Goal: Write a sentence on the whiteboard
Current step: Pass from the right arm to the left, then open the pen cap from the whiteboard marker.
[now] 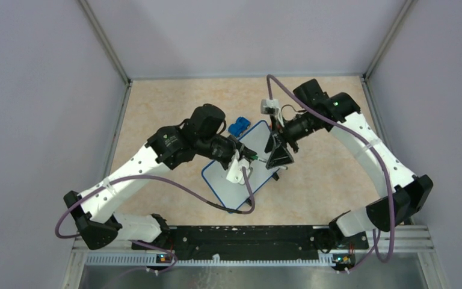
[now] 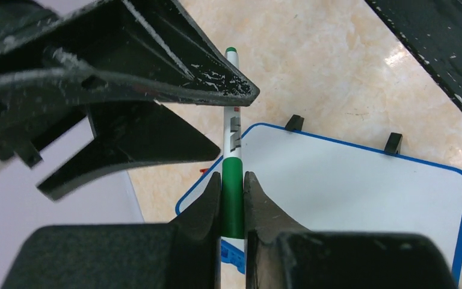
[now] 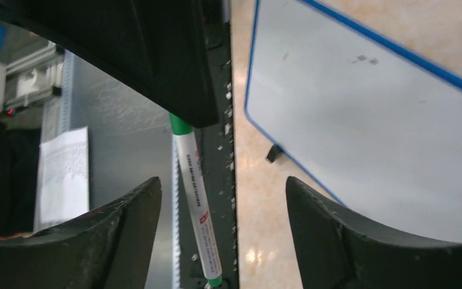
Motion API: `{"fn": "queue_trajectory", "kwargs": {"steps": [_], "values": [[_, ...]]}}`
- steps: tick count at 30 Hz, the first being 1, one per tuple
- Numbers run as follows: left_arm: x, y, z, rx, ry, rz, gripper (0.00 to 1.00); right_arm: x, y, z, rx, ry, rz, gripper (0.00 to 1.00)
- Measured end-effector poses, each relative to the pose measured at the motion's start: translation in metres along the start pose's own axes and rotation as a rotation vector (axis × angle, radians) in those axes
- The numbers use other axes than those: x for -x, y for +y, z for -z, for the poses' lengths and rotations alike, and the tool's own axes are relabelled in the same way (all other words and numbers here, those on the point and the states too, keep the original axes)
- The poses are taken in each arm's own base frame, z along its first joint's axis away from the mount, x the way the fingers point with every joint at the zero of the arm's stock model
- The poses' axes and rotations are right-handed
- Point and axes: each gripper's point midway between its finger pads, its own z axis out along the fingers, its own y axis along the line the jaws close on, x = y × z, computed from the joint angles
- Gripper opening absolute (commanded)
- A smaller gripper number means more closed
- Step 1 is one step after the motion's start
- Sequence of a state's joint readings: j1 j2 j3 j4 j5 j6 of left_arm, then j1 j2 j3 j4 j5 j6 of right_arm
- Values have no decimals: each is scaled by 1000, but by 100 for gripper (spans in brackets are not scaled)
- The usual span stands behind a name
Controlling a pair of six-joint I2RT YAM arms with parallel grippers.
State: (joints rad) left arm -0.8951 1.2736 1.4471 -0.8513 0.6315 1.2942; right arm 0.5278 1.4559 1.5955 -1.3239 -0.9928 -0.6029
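Clamping green marker [image 2: 231, 141], left tool [image 2: 232, 183] above the whiteboard [image 2: 349, 186], right tool [image 3: 222, 186] jaws apart

**Left jaws clamped, right jaws spread, the two grippers tip to tip**

In the top view the left arm [image 1: 126, 174] rises from its base at 7 o'clock, bends at the elbow and turns its wrist toward 4 o'clock. The right arm [image 1: 367, 138] swings out to 4 o'clock, folds back at a high elbow near 1 o'clock and points its wrist toward 7 o'clock. The two wrists meet just beside each other at the middle.

The left gripper [image 2: 233, 180] has both fingers [image 2: 207, 201] pressed on a marker [image 2: 233, 138], which points toward 12 o'clock in its wrist view. The right gripper [image 3: 222, 186] holds its fingers [image 3: 126, 211] wide apart, touching nothing.
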Motion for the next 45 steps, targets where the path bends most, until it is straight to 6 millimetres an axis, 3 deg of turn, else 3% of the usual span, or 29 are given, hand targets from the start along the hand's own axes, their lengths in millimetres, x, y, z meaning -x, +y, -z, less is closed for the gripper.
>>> {"fn": "queue_trajectory", "kwargs": {"steps": [2, 7, 10, 15, 20, 26, 33, 39, 45], "values": [[-4, 8, 3, 37, 1, 59, 0, 8, -11, 7, -60, -59, -26, 90], [-32, 31, 28, 166, 6, 296, 0, 32, -41, 54, -243, -255, -70, 91], [-47, 46, 46, 256, -9, 441, 0, 40, -55, 70, -267, -324, -117, 91], [-56, 59, 59, 336, -76, 660, 0, 42, -87, 73, -254, -384, -262, 92], [-67, 66, 63, 339, -130, 875, 0, 44, -98, 68, -232, -445, -348, 93], [-77, 72, 63, 318, -178, 1068, 0, 65, -96, 73, -194, -523, -349, 94], [-59, 68, 60, 237, -317, 1171, 0, 93, -73, 83, -93, -618, -242, 85], [-55, 60, 53, 179, -383, 1239, 0, 97, -61, 76, 16, -628, -242, 77], [-46, 69, 57, 170, -432, 1242, 0, 101, -46, 61, 70, -597, -215, 70]]}}
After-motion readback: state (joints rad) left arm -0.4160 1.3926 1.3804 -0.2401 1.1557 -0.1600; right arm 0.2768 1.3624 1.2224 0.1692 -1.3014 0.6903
